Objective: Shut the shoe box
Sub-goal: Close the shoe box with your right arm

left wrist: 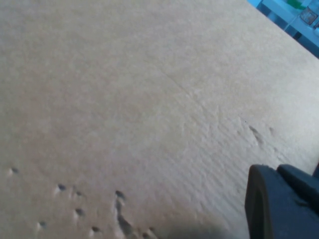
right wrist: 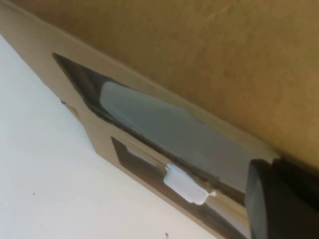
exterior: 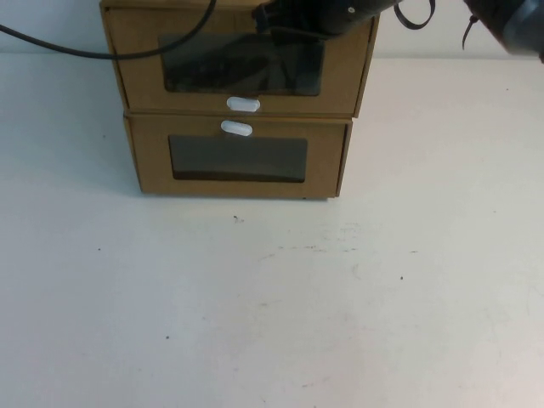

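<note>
The shoe box (exterior: 241,64) is the upper of two stacked brown boxes at the table's far side, with its white pull tab (exterior: 243,104) just below its window. I cannot tell whether its drawer stands out. My right gripper (exterior: 285,15) hangs over the box's top front edge. In the right wrist view the right gripper (right wrist: 281,204) sits just above the shoe box window (right wrist: 164,124) and the tab (right wrist: 187,185). My left gripper (left wrist: 279,209) is close over the box's flat cardboard top (left wrist: 124,99) and is out of the high view.
The twin brown box (exterior: 238,161) lies under the shoe box, with its tab (exterior: 236,128) above its window. A black cable (exterior: 85,53) runs in from the left across the upper box. The white table (exterior: 272,306) stretches in front.
</note>
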